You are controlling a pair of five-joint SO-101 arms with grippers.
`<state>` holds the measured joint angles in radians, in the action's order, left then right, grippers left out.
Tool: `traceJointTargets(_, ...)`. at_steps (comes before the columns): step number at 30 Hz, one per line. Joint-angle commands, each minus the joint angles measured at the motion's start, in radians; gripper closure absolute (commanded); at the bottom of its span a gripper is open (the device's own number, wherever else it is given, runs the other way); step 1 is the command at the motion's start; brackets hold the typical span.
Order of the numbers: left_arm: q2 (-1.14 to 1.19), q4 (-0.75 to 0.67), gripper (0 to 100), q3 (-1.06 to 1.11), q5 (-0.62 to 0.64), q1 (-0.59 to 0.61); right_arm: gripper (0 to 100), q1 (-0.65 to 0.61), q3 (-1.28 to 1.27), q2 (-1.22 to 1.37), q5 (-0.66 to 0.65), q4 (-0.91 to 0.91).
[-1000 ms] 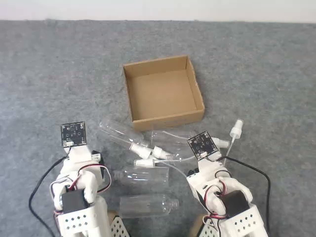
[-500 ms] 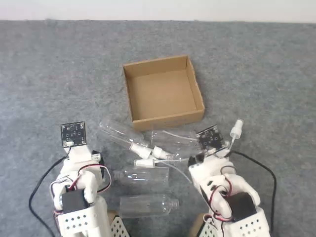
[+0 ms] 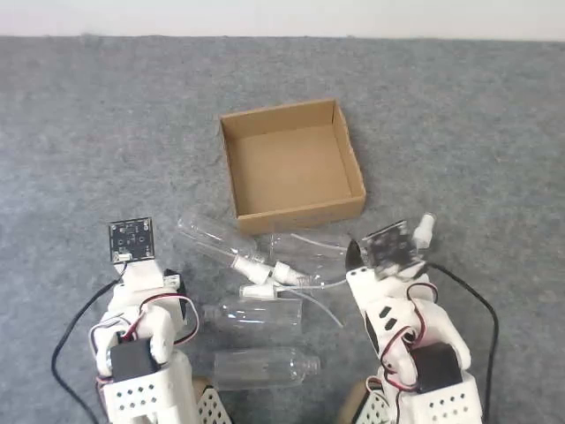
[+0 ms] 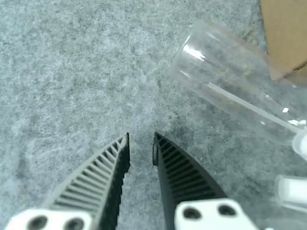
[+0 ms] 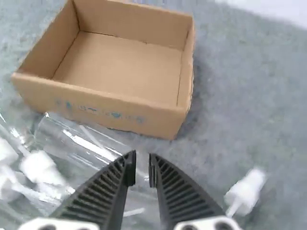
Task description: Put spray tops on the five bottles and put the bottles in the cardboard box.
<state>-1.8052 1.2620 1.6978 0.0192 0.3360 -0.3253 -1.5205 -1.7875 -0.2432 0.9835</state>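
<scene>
The open cardboard box (image 3: 291, 163) sits mid-table, its inside bare (image 5: 115, 62). Several clear bottles lie in a cluster in front of it: one (image 3: 212, 237) and another (image 3: 309, 252) have white spray tops at their necks, and two uncapped ones (image 3: 260, 314) (image 3: 265, 367) lie nearer the arms. A loose spray top (image 3: 425, 228) (image 5: 244, 189) rests to the right. My left gripper (image 4: 140, 143) hovers part open over bare carpet beside a bottle (image 4: 230, 96). Shut with nothing in it, my right gripper (image 5: 141, 165) hangs above a bottle (image 5: 81, 139), pointing at the box front.
Grey carpet covers the table. Another loose spray top with a thin tube (image 3: 265, 290) lies among the bottles. Cables trail from both arm bases near the front edge. Open carpet spreads left of the box and along the far side.
The right arm has swung to the right and forward, toward the box's front right corner and the loose spray top. The left arm and the bottles have not moved.
</scene>
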Motion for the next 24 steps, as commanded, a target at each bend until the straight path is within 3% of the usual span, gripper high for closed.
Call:
traceJointTargets(1, -0.014, 0.000, 93, -0.013, -0.003, 0.003, 98.9, 0.010, 0.064, -0.028, -0.304, -0.025)
traceJointTargets(3, -0.014, 0.000, 93, -0.013, -0.003, 0.003, 98.9, 0.010, 0.071, -0.028, -0.457, -0.025)
traceJointTargets(5, -0.014, 0.000, 93, -0.013, -0.003, 0.003, 99.1, 0.010, 0.074, -0.028, -0.525, -0.025)
traceJointTargets(10, -0.014, 0.000, 93, -0.013, -0.003, 0.003, 99.0, 0.016, 0.157, -0.025, -0.443, 0.008)
traceJointTargets(19, -0.014, 0.000, 93, -0.013, -0.003, 0.003, 98.9, 0.035, 0.416, -0.021, -0.446, 0.182)
traceJointTargets(24, -0.014, 0.000, 93, -0.013, -0.003, 0.003, 98.9, 0.035, 0.499, 0.107, -0.499, 0.243)
